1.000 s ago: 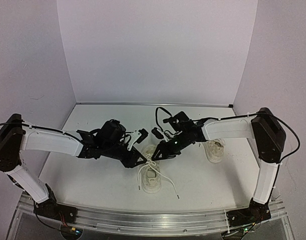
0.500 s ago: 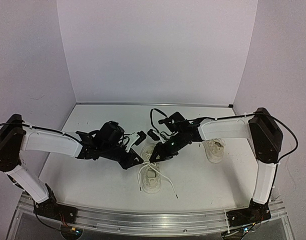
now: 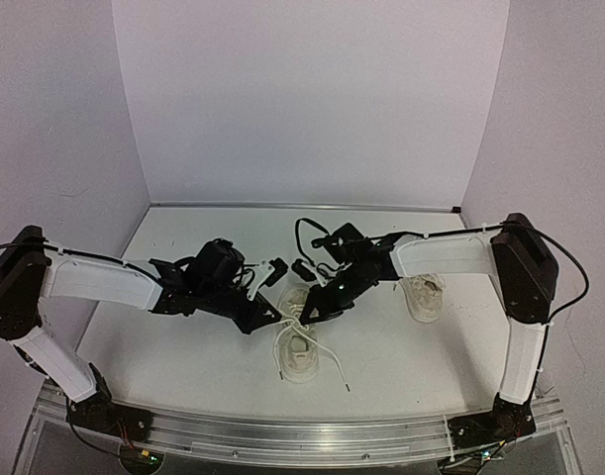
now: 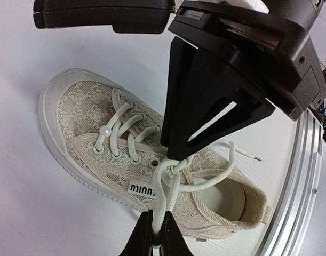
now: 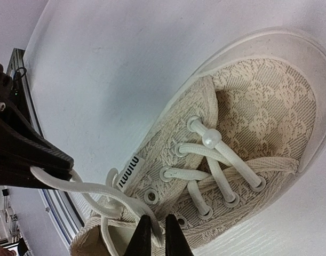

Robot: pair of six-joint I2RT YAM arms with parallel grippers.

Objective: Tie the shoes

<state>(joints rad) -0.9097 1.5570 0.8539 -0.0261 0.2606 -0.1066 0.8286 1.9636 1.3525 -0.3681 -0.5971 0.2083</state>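
I have both arms meeting over the nearer shoe [image 3: 300,348], which lies on its sole in the middle of the table [image 3: 183,366], toe pointing away from the arm bases. The left gripper [image 4: 154,237] is pinched tight on a loop of lace [image 4: 161,208] just below the top eyelets, the loop running straight up from my fingertips to a small crossing [image 4: 174,166] at the tongue. The right gripper [image 5: 154,237] has its fingers drawn to a narrow point right at that crossing, and from its own camera it looks closed on the lace there, though I can't say for sure how firmly it grips. As I read it, the first simple overhand crossing is made on this shoe, and there is a bow: two free ends trail loose over the table toward the near edge, and the loops are formed. The second shoe [image 3: 424,295] sits well apart, to the right, beside the right forearm; I can't tell how its laces lie from here. So I judge the job partway: tightening the bow left on this shoe, then perhaps the other.
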